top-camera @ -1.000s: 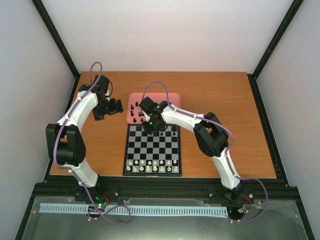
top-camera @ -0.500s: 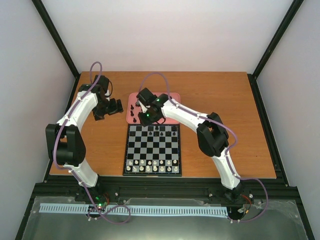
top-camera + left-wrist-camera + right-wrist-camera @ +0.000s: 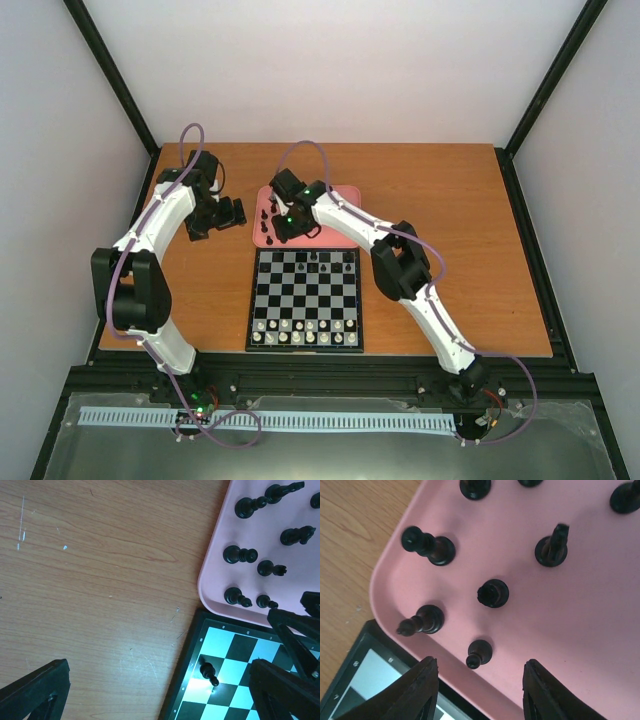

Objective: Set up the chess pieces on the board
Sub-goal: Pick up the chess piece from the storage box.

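Note:
The chequered board (image 3: pixel 305 295) lies at the middle of the table's near edge, with a few black chess pieces (image 3: pixel 315 259) on its far rows. Several more black pieces (image 3: pixel 492 593) stand or lie on the pink tray (image 3: pixel 350 193) behind it. My right gripper (image 3: pixel 283 230) hangs open over the tray's near left corner. In the right wrist view, its jaws (image 3: pixel 482 690) straddle a small black pawn (image 3: pixel 479 653) without touching it. My left gripper (image 3: pixel 238 212) is open and empty over bare wood left of the tray. In the left wrist view it (image 3: pixel 155 700) sits near the board's corner (image 3: pixel 225 700), where one black pawn (image 3: pixel 208 672) stands.
White pieces (image 3: pixel 305 331) fill the board's two near rows. The tray's rim (image 3: pixel 385 605) almost meets the board's far edge (image 3: pixel 365 680). My right gripper's fingers (image 3: pixel 295 635) show at the right of the left wrist view. Bare wood (image 3: pixel 100 580) lies left of the tray and board.
My right gripper has moved from the board's far rows back and left to the tray's near left corner. The left arm has not moved.

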Motion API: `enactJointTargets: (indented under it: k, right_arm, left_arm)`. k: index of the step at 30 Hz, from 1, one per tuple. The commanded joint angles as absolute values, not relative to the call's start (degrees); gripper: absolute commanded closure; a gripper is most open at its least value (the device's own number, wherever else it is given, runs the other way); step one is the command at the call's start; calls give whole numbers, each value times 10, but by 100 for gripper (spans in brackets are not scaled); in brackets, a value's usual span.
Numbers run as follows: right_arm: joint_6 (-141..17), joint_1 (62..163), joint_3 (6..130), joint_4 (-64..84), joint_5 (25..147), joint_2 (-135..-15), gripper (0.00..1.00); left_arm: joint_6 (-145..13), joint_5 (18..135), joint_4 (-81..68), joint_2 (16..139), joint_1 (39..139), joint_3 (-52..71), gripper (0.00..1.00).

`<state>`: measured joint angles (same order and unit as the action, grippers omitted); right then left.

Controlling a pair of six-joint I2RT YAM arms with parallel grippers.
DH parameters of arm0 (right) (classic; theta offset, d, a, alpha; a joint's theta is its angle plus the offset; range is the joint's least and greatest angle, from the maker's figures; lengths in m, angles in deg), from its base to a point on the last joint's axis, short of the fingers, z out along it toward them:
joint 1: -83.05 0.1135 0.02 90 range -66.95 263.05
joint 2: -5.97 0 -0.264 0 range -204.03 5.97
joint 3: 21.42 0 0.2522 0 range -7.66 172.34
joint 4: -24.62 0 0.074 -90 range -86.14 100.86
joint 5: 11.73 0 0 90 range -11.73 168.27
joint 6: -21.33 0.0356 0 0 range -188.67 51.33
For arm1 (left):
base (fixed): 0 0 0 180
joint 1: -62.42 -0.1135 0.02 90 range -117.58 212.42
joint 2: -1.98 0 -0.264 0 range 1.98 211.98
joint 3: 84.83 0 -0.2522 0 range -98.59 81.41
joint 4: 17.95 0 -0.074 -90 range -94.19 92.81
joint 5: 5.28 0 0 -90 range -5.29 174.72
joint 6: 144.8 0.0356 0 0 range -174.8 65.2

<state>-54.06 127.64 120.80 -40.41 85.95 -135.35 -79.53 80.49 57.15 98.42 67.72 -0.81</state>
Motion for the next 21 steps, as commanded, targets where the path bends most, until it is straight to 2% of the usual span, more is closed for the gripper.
enactJointTargets:
  k: [1,6,9,21]
  right_arm:
    - [-541,1277,1237,-408,856,-1370,54]
    - [-551,1275,1261,-413,870,-1395,57]
    - [-551,1274,1271,-417,873,-1406,64]
    - [-557,1274,1267,-436,873,-1413,78]
  left_arm:
    - [-799,808,570,975,678,-15,0]
    - [-798,808,571,981,678,-18,0]
    - [-799,808,571,984,678,-21,0]
    - [-799,808,568,994,678,-22,0]
